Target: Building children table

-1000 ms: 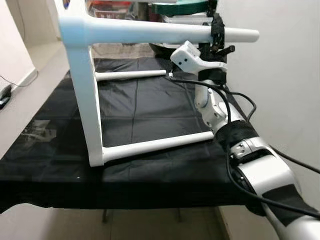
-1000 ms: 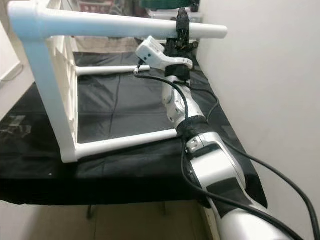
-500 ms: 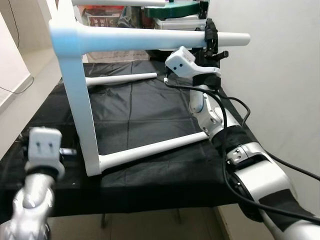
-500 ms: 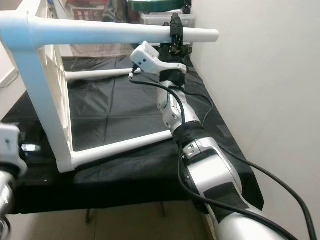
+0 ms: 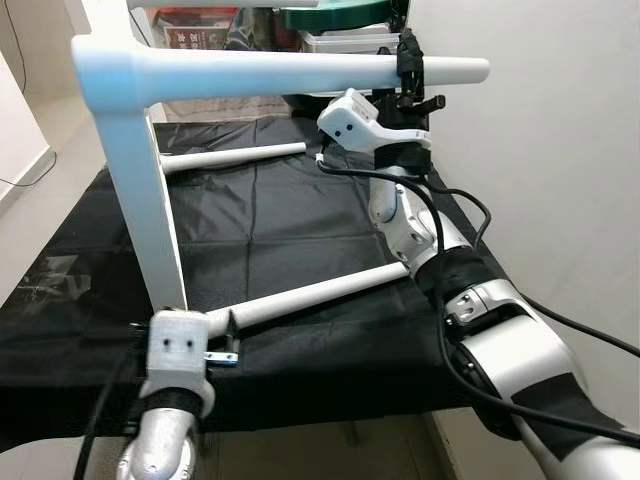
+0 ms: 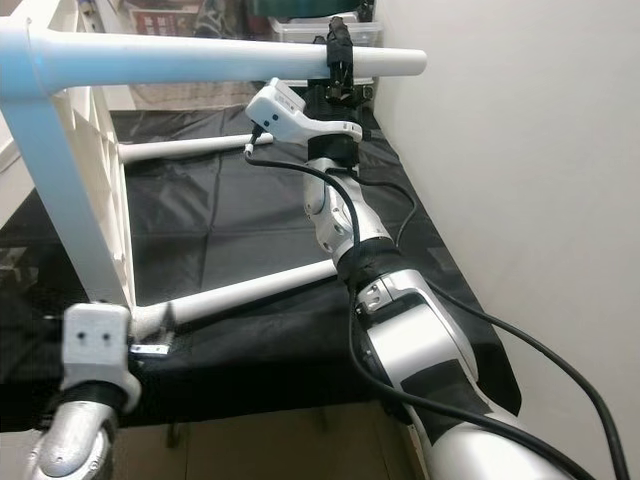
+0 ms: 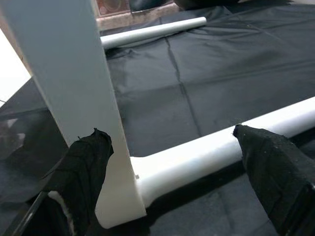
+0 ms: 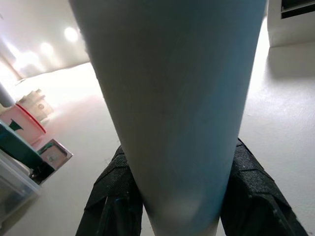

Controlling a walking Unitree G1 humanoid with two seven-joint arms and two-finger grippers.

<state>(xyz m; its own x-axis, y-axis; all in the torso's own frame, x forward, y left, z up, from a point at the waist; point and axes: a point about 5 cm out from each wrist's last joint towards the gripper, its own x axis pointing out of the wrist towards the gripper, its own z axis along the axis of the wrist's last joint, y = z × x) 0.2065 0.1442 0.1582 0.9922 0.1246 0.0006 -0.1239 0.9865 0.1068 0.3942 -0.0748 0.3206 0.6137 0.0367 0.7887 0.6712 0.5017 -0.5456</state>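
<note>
Left gripper [image 7: 167, 162]: it has come down at the near edge of the black-covered table [image 5: 300, 215] since half a second ago, and now faces the lower near corner of the white table frame [image 5: 135, 200]; its fingers [image 7: 86, 162] stand wide apart with the corner joint between them, closed on nothing

Right gripper [image 5: 410, 75]: unmoved, clamped round the top leg [image 5: 290, 72] close to its free end, by the wall, holding the frame up on its side

What the change means: one arm steadies the frame up high, and the other looks set to take the bottom corner; probably to brace or turn the frame, with assembly only part done

Frame position: it stands on edge, its foot corner resting near the table's near edge, legs pointing toward the wall side

Legs counted: three white legs plainly seen, the top one, the lower leg [image 5: 320, 292] lying along the cloth, and a far leg [image 5: 235, 157] toward the far edge; a fourth may sit at the top of the head view, but it is cut off and I cannot be sure

Arms counted: two, both at work

Far clutter: boxes and a green lid [image 5: 330, 15] beyond the far edge, too cramped to count
</note>
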